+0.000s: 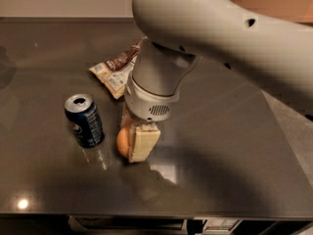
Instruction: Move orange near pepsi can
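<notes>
The orange (122,141) is held between my gripper's cream fingers (143,142), low over the dark table. My gripper (133,143) is shut on it, hanging from the big grey arm (161,82) that covers the upper middle of the view. The pepsi can (84,120), dark blue with a silver top, stands upright just left of the orange, a small gap between them. Only the orange's left side shows; the rest is hidden by the finger.
A brown-and-white snack bag (115,71) lies behind the can and the gripper, partly hidden by the arm. The dark table's front edge (146,214) runs along the bottom. The table's right edge (288,146) slants down at the right.
</notes>
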You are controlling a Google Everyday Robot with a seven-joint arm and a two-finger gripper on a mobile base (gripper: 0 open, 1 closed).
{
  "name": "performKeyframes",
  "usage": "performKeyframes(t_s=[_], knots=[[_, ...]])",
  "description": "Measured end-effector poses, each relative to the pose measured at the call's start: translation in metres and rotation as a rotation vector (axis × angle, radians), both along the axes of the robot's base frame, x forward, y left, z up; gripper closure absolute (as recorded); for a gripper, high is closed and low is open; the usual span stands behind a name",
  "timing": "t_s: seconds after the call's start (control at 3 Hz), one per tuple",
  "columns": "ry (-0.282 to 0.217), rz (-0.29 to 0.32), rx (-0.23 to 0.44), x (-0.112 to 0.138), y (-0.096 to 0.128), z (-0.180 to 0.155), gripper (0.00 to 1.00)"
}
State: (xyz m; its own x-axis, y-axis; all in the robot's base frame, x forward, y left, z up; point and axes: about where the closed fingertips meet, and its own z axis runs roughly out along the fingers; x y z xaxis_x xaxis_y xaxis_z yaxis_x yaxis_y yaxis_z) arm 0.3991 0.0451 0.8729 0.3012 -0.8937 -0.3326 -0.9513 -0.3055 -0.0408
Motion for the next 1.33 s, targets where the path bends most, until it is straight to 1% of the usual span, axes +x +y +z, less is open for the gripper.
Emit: performKeyframes(t_s=[0.33,0.67,1.33], knots=[[-0.006,-0.010,-0.006,0.012,0.024,-0.010,1.00],[-0.019,-0.036,-0.021,0.025,0.037,-0.017,0.83],[-0.025,-0.083,-0.042,0.042,0.039,-0.028,0.37]])
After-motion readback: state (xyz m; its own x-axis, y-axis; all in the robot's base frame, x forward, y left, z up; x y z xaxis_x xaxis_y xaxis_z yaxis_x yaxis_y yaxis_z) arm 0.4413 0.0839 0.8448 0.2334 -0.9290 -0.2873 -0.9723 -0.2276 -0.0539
